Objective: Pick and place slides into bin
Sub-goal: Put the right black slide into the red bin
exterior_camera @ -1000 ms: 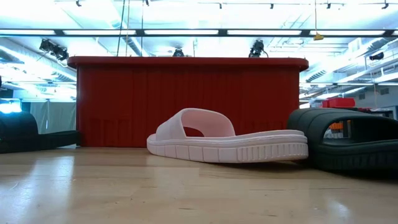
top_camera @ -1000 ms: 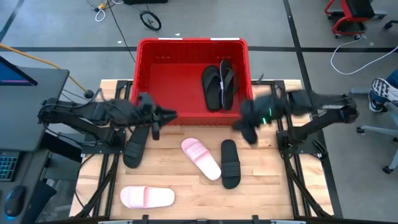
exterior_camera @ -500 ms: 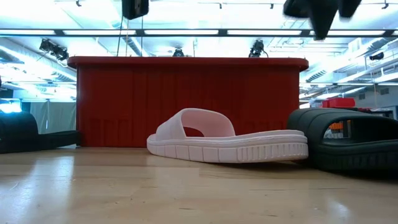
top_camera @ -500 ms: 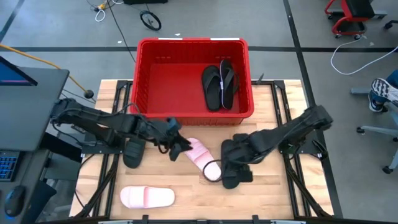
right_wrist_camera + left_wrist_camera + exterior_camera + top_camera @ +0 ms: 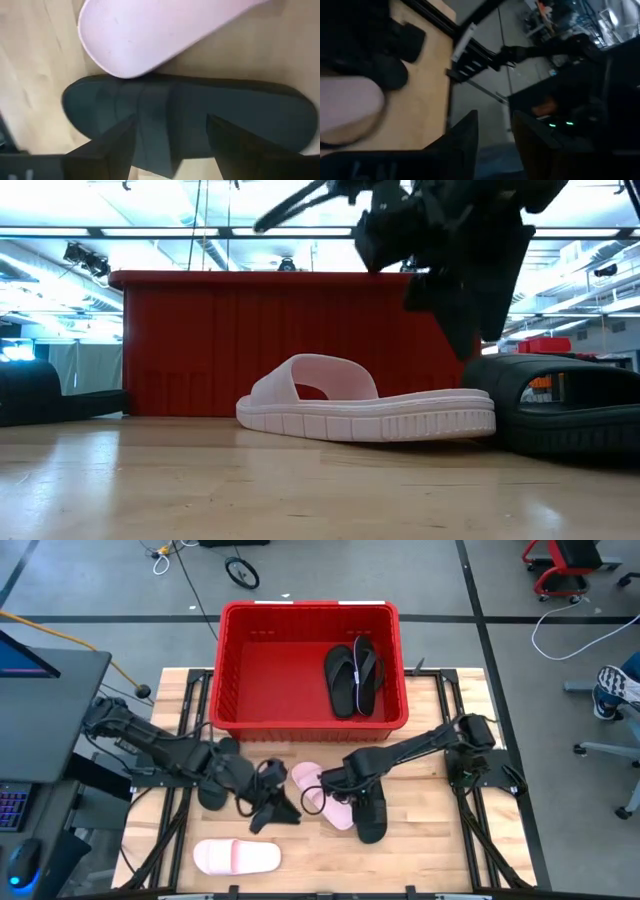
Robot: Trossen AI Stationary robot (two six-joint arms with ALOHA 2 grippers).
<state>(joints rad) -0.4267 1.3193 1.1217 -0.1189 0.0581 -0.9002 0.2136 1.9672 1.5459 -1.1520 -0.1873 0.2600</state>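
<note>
The red bin (image 5: 250, 690) stands at the table's far side with two black flip-flops (image 5: 352, 678) lying inside. On the table, a pale pink slide (image 5: 308, 780) lies sole down beside a black slide (image 5: 371, 820). My right gripper (image 5: 170, 150) hovers open above these two, its fingers spread along the black slide's length, their tips close to its top in the low view (image 5: 465, 300). My left gripper (image 5: 278, 812) is open and empty just left of the pink slide. Another black slide (image 5: 212, 788) and another pink slide (image 5: 237, 857) lie to the left.
The bin's front wall (image 5: 310, 727) stands just beyond the slides. Dark frame rails (image 5: 470, 810) run along both table sides. Bare wood (image 5: 440, 855) lies at the near right. A desk with a monitor (image 5: 40, 670) is off the table's left.
Both grippers have come away from the bin's front wall toward the table's near edge and down. My right gripper has then swung left and stands over the pink and black slides. My left gripper has come in beside the pink slide. No slide has moved.
</note>
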